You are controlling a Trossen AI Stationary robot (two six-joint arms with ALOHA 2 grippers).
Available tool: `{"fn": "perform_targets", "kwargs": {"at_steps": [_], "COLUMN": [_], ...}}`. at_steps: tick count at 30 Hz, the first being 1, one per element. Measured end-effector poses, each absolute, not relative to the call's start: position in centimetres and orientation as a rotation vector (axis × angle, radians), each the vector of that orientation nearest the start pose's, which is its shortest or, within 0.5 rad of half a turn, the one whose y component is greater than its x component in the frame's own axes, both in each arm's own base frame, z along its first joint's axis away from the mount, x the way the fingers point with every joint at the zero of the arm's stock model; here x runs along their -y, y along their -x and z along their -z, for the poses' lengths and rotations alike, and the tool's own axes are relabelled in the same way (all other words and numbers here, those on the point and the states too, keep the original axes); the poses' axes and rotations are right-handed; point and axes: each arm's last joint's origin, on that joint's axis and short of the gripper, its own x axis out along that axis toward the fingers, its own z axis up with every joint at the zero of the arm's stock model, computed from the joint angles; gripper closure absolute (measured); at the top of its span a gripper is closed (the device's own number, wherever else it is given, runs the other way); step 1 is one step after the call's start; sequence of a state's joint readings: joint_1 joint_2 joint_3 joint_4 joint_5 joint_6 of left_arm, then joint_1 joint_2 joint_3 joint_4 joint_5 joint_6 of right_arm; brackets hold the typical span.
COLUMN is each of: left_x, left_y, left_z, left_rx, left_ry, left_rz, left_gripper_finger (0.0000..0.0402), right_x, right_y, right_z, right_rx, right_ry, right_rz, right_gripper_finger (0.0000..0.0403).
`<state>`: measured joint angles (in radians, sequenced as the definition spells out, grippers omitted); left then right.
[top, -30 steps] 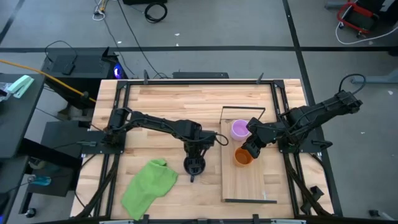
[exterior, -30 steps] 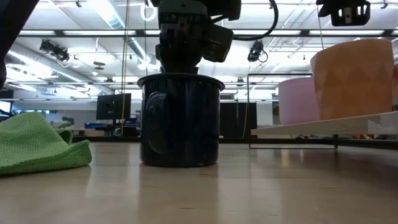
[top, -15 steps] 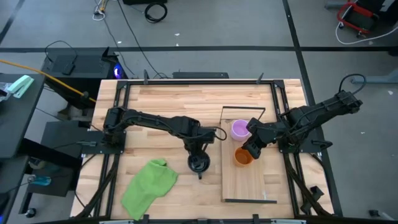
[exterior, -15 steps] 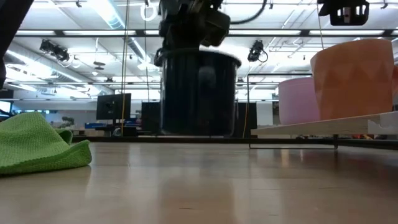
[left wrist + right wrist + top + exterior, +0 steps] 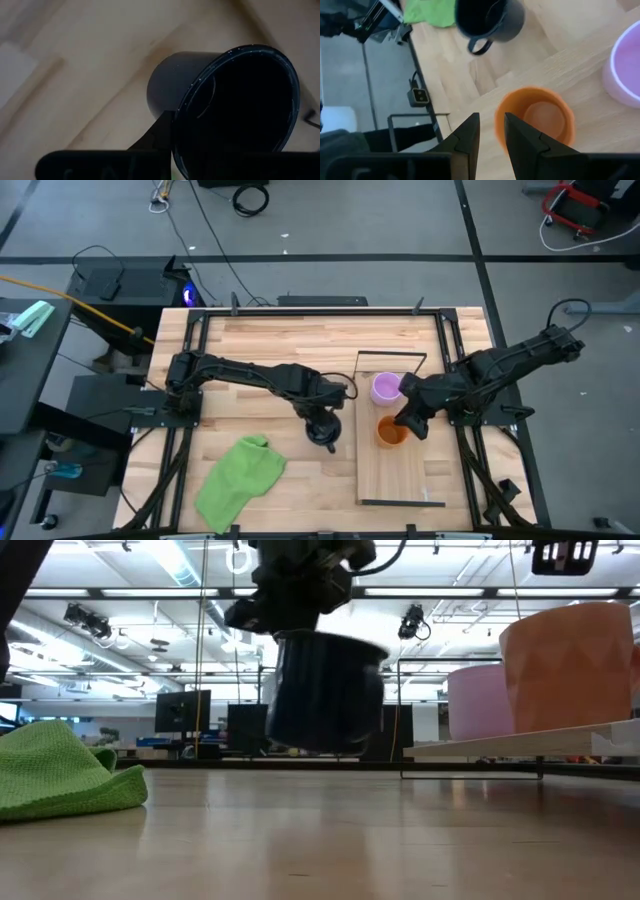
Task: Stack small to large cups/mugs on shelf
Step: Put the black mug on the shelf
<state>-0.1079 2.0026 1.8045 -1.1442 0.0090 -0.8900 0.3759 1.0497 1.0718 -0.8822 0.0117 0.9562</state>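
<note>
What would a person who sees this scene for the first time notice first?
Most striking is the black mug, which the left gripper holds by the rim, clear of the tabletop, near its middle. On the shelf to the right stand the purple mug and the orange mug, with the right gripper open over the orange one. A green cloth lies at the front left.

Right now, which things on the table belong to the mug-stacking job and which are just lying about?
Belong to the job:
- black mug, lifted off the table by the left gripper
- orange mug, on the shelf
- purple mug, on the shelf
- right gripper, above the orange mug

Lying about:
- green cloth
</note>
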Motion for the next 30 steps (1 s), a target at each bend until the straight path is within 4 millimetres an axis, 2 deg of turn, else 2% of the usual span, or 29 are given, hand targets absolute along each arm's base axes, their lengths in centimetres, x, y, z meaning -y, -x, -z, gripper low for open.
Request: {"fn": "perform_targets", "kwargs": {"at_steps": [4,17,23,30], "left_x": [4.2,4.0,5.6,8.5], "left_y": [-39.6,-40.8,-40.9,-40.3], "left_z": [-25.8,-26.2,-26.3,-26.3], "left_rx": [-1.297,-1.111,-1.065,-1.023], "left_ry": [0.701,0.861,0.943,0.985], "left_rz": [-0.621,-0.707,-0.743,-0.797], "left_gripper_finger": [0.0372,0.0372,0.0372,0.0372], "right_x": [-7.1,-7.4,-8.1,-8.7], "right_y": [-18.0,-17.9,-17.6,-17.3], "right_z": [-32.6,-32.6,-32.6,-32.6], "right_rx": [-0.931,-0.943,-0.958,-0.97], "right_ry": [-0.702,-0.663,-0.646,-0.643], "right_rz": [0.066,0.021,-0.015,-0.038], "right_gripper_finger": [0.0306,0.0306,0.0306,0.0306]}}
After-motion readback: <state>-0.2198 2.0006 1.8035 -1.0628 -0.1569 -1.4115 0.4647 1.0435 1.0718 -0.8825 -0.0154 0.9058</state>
